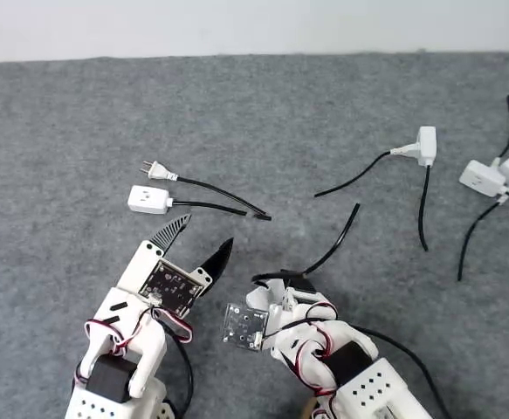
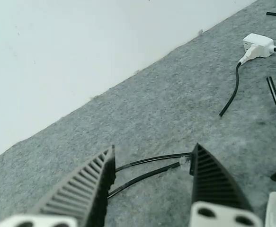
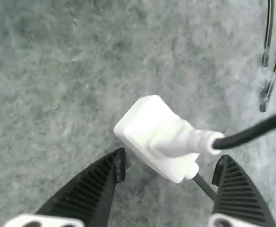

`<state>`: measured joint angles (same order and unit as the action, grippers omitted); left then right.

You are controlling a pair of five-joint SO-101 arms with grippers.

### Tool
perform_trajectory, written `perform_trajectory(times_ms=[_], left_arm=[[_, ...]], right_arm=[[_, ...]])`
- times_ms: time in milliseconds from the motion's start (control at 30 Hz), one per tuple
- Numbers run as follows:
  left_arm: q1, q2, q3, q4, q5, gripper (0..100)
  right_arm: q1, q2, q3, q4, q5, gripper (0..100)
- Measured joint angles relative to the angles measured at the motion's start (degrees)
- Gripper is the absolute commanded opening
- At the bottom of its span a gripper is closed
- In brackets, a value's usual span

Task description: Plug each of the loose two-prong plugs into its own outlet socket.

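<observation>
The left gripper (image 1: 207,230) is hovering over the grey carpeted table surface (image 1: 324,105), its black ribbed fingers (image 1: 171,233) spread apart and grasping nothing. Just beyond its tips the loose white two-prong plug (image 1: 156,170) is lying on its side. The small white rectangular outlet socket (image 1: 147,199) is lying just beside the plug without touching it. In the left wrist view their two thin black cords (image 2: 152,161) are running side by side between the fingers, while the plug and the socket are cut off from sight.

The right gripper (image 3: 172,158) is pointing down with its fingers (image 3: 97,187) released. They are standing either side of a white socket block with a white plug body seated against it (image 3: 161,137). The prongs are hidden, and whether either finger is touching the block cannot be made out. In the high view the arm's own body is covering this pair, and a curving black cord (image 1: 337,240) is coming out from under it.

Farther off, a joined white plug and socket (image 1: 424,145) is lying near the far right. Another white pair (image 1: 494,177) is lying at the right edge, where its joint is hard to make out.
</observation>
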<state>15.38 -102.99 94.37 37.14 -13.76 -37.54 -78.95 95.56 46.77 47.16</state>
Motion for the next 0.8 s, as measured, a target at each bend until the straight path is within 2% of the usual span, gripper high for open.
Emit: perform_trajectory(times_ms=[133,267,300,400,500,800], left_arm=[[0.0,0.0,0.0,0.0,0.0,25],[0.0,0.0,0.4,-0.2,0.0,25],[0.0,0.0,0.7,-0.5,0.0,25],[0.0,0.0,0.9,-1.1,0.0,25],[0.0,0.0,1.0,-1.1,0.0,25],[0.0,0.0,1.0,-1.1,0.0,25]], right_arm=[[0.0,0.0,0.0,0.0,0.2,26.1],[0.0,0.0,0.3,0.0,1.4,2.8],[0.0,0.0,0.3,0.0,2.2,0.0],[0.4,-1.1,0.3,-1.1,3.7,6.4],[0.4,-1.1,0.0,-2.4,3.8,0.9],[0.4,-1.1,0.3,-2.5,3.9,0.9]])
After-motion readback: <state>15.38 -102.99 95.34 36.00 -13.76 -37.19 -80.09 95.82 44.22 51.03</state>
